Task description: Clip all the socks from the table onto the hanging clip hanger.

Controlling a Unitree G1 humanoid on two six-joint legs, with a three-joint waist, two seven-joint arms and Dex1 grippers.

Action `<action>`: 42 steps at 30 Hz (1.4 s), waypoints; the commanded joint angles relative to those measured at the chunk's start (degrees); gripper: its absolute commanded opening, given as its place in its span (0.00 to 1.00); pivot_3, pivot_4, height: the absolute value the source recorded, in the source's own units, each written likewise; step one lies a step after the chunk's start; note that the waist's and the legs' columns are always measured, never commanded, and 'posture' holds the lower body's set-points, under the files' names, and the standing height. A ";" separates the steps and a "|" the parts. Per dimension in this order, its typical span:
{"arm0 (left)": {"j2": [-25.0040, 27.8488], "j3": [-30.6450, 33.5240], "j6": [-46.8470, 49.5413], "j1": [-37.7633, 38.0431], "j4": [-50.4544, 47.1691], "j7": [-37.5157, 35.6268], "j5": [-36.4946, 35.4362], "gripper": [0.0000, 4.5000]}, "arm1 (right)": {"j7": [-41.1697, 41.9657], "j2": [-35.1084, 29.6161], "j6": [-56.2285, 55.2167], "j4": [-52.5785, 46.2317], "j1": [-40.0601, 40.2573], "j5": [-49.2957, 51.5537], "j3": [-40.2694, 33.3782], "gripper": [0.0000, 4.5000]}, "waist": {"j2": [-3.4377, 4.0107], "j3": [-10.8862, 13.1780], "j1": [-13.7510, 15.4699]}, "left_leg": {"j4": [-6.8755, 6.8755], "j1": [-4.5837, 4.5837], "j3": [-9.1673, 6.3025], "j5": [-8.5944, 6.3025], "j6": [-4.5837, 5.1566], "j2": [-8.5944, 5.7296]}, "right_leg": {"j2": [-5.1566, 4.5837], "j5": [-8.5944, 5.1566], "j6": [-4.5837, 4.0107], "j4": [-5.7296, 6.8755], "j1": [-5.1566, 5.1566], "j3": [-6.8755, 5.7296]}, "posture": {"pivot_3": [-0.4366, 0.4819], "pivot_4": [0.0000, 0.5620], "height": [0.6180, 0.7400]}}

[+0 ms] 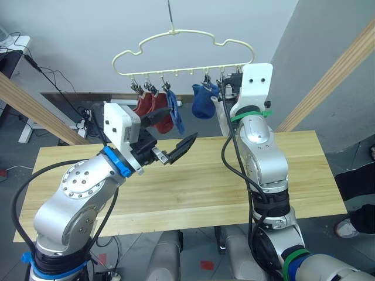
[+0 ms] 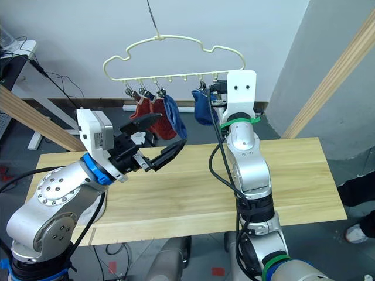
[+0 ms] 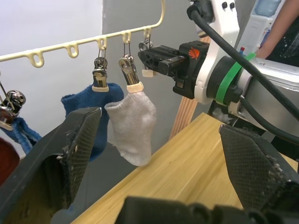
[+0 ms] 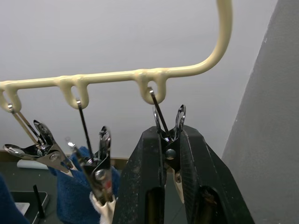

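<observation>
The cream clip hanger [image 1: 171, 30] hangs above the far edge of the table [image 1: 193, 181]. Two rust red socks [image 1: 146, 108] and a blue sock [image 1: 176, 114] hang from its left clips. Another blue sock [image 1: 202, 100] and a light grey sock [image 3: 133, 123] hang further right. My right gripper [image 4: 170, 140] is raised to the bar's right end and is shut on the last metal clip [image 4: 168, 133] there. My left gripper [image 1: 173, 134] hovers open above the table in front of the hung socks, with nothing between its fingers.
Slanted wooden poles rise at the left [image 1: 35, 108] and right [image 1: 334, 76] of the table. A person [image 1: 357, 181] in dark clothes stands at the table's right end. A desk with cables [image 1: 17, 47] sits at the back left.
</observation>
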 commanded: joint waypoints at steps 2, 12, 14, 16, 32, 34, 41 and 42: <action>0.82 0.03 -0.73 0.55 -2.84 -0.21 0.31 1.00 | 2.71 1.03 2.11 -2.72 -0.48 2.56 -0.23 0.03 | 0.00 0.00 -0.01 | 0.00 0.00 0.00 0.00 0.00 0.00 | 0.00 0.00 0.00 0.01 0.00 0.00 | 0.54 0.61 1.00; 3.14 1.28 1.92 1.47 -0.83 -2.03 -3.21 1.00 | 14.30 -7.58 15.42 -8.51 -2.40 16.54 -10.36 0.03 | 0.00 0.00 0.43 | 0.02 0.00 -0.02 -0.10 0.18 -0.01 | 0.00 0.00 0.00 0.00 0.01 -0.01 | 0.52 0.63 1.00; 3.05 0.81 1.33 1.34 -0.37 -2.07 -2.68 1.00 | 15.22 -8.02 17.97 -10.16 -2.03 18.63 -10.50 0.03 | 0.00 0.00 0.42 | 0.00 -0.01 -0.02 -0.11 0.20 0.00 | 0.00 0.00 0.00 -0.01 0.01 -0.04 | 0.51 0.63 1.00; 2.99 0.56 1.07 0.90 0.07 -2.00 -2.41 1.00 | 15.75 -7.66 18.85 -10.97 -1.52 20.01 -9.98 0.03 | 0.00 0.00 0.35 | 0.00 0.00 -0.01 -0.12 0.21 0.00 | 0.00 0.00 0.00 0.00 0.01 -0.04 | 0.51 0.63 1.00; 3.14 0.59 1.16 0.39 0.17 -2.52 -1.65 1.00 | 13.32 -8.55 12.83 -5.22 -2.40 17.38 -6.27 0.19 | 0.00 0.00 0.30 | 0.01 0.03 0.02 -0.12 0.21 0.00 | 0.00 0.00 0.00 0.02 0.01 0.00 | 0.52 0.64 1.00; 3.12 0.64 1.20 0.55 0.06 -2.56 -1.65 1.00 | 12.48 -8.47 11.87 -4.24 -2.54 16.81 -6.16 0.19 | 0.00 0.00 0.35 | 0.01 0.03 0.02 -0.12 0.21 0.00 | 0.00 0.00 0.00 0.01 0.01 0.00 | 0.52 0.64 1.00; 3.20 0.79 1.38 1.04 -0.46 -2.54 -1.80 1.00 | 8.95 -8.32 10.40 -3.57 -3.58 13.72 -5.13 0.19 | 0.00 0.00 0.33 | 0.00 0.03 0.02 -0.08 0.14 0.00 | 0.00 0.00 0.00 0.01 0.01 0.00 | 0.52 0.64 1.00; 3.26 0.80 1.34 1.08 -0.50 -2.59 -1.76 1.00 | 8.37 -8.21 10.36 -3.85 -3.68 13.21 -4.79 0.19 | 0.00 0.00 0.33 | 0.00 0.03 0.02 -0.08 0.14 0.00 | 0.00 0.00 0.00 0.01 0.00 0.01 | 0.52 0.64 1.00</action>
